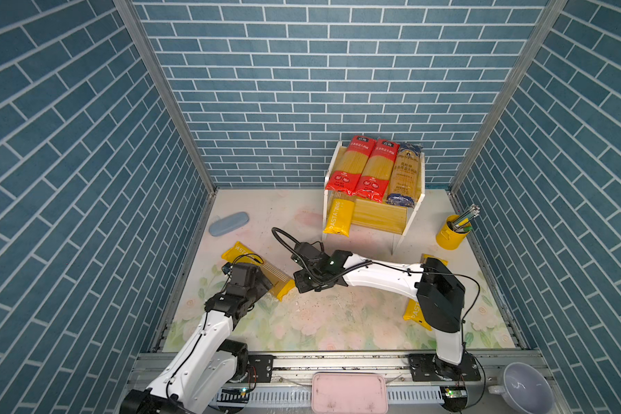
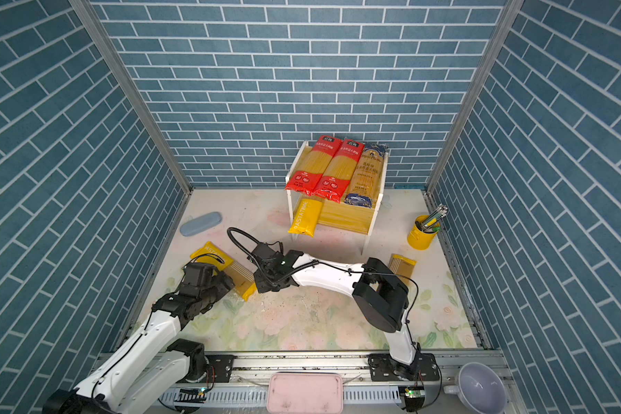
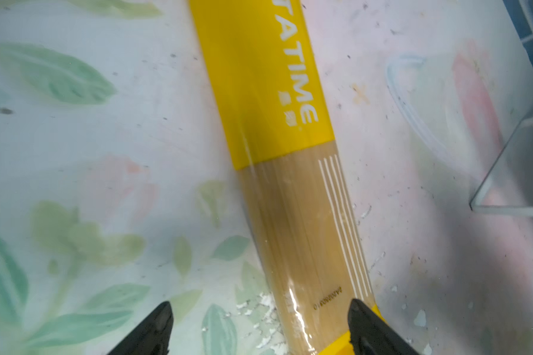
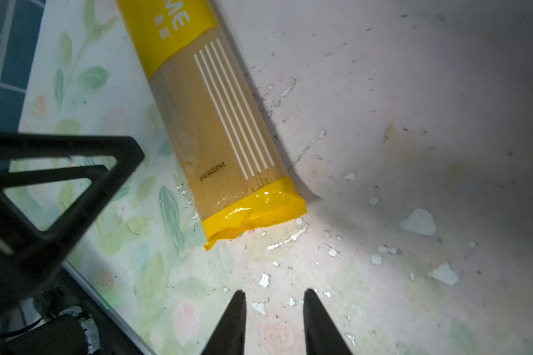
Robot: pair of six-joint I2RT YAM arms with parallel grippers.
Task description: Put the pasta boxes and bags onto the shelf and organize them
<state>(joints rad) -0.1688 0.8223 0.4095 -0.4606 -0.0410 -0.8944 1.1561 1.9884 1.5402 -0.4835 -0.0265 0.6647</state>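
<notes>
We seem to be picking up the yellow PASTATIME packet (image 3: pixel 277 92) near the table's (image 1: pixel 337 322) left edge, left gripper (image 3: pixel 260 304) spread wide over it, right gripper (image 4: pixel 274 292) slightly parted and empty beside its end; next we should centre, clamp and carry to the shelf (image 1: pixel 377 217).

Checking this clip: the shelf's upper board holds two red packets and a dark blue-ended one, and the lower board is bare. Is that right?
Not quite. The upper board does hold two red packets and the dark blue-ended one, but the lower board is not bare. A yellow PASTATIME packet lies at its left end, sticking out over the front edge. Both top views show it.
</notes>
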